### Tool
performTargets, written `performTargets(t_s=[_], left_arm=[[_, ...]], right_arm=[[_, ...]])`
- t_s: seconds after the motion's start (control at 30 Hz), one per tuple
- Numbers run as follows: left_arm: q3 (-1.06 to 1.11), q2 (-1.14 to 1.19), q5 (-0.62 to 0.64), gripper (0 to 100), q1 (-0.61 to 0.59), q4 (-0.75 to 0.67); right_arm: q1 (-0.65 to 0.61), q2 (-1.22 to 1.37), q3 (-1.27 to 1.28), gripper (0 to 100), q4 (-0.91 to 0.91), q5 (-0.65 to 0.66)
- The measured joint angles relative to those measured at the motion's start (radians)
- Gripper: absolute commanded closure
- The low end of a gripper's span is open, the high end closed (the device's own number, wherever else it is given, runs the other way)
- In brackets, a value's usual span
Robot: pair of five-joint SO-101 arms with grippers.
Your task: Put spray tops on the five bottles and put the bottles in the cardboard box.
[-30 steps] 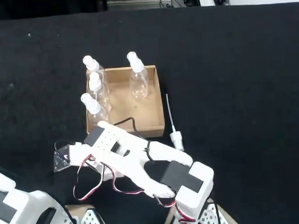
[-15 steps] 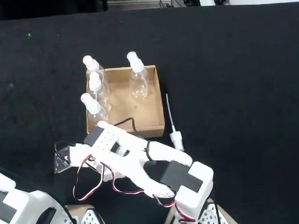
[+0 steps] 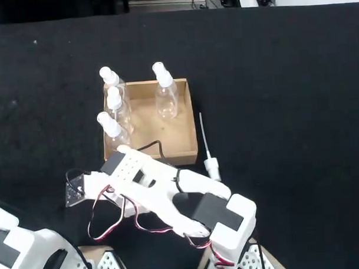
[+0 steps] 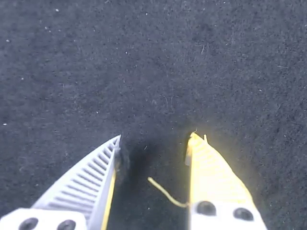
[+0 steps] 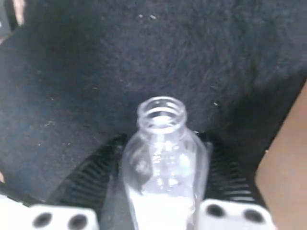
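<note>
Clamping an uncapped clear bottle between its dark jaws, the right gripper is sitting low over the black cloth, and the bottle's open neck is pointing away from the wrist. In the high view the right arm is stretching across the front of the table, putting that gripper near the front left corner of the cardboard box. Inside the box, three capped bottles are standing in a row along the left wall, and a fourth capped bottle is standing near the back wall. A loose spray top is lying on the cloth just beside the box's right wall. The left gripper is hanging with its jaws partly open over the cloth.
</note>
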Motion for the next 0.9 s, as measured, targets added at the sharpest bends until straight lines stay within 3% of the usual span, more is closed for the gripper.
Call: performTargets(t_s=[0.27, 0.43, 0.57, 0.7, 0.9], left_arm=[[0.000, 0.000, 0.000, 80, 0.000, 0.000], [0.000, 0.000, 0.000, 80, 0.000, 0.000], [0.000, 0.000, 0.000, 80, 0.000, 0.000], [0.000, 0.000, 0.000, 80, 0.000, 0.000], [0.000, 0.000, 0.000, 80, 0.000, 0.000]], right_arm=[[-0.002, -0.034, -0.006, 98.8, 0.092, -0.005], [0.002, -0.275, -0.008, 98.8, 0.170, -0.086], [0.089, -0.506, -0.008, 98.7, 0.222, -0.176], [0.290, -0.726, -0.008, 98.7, 0.275, -0.247], [0.853, -0.890, 0.055, 98.7, 0.176, -0.245]])
